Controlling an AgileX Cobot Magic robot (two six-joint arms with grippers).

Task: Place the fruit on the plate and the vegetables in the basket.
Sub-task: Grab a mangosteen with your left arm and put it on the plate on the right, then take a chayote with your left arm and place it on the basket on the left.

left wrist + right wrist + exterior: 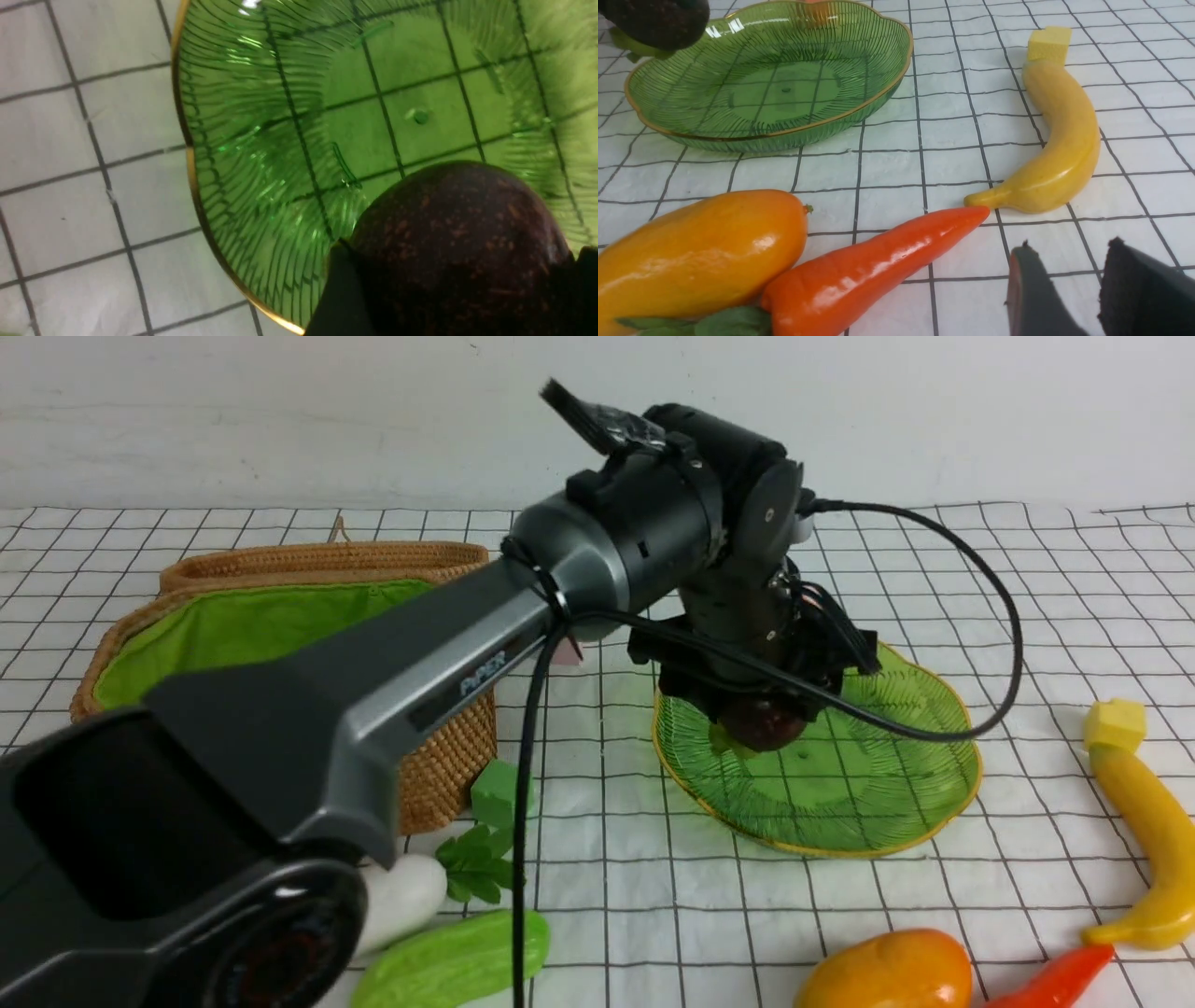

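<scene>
My left gripper [761, 709] is shut on the small dark maroon fruit [458, 242], which hangs just above the near-left part of the green glass plate [887, 775]. The plate has nothing lying in it. The mango [700, 252] and red-orange chili [878, 261] lie side by side at the front right, and the banana [1064, 140] lies beyond them. My right gripper [1069, 247] is open over bare cloth beside the chili's tip. The radish [401, 896] and cucumber [457, 961] lie at the front left, next to the lined wicker basket [280, 616], whose lid is open.
A yellow cube [1116, 723] touches the banana's far end. A green cube [495, 793] sits against the basket's front corner. The left arm [373, 691] crosses over the basket, and its black cable [999, 616] loops above the plate. White checked cloth [653, 896] covers the table.
</scene>
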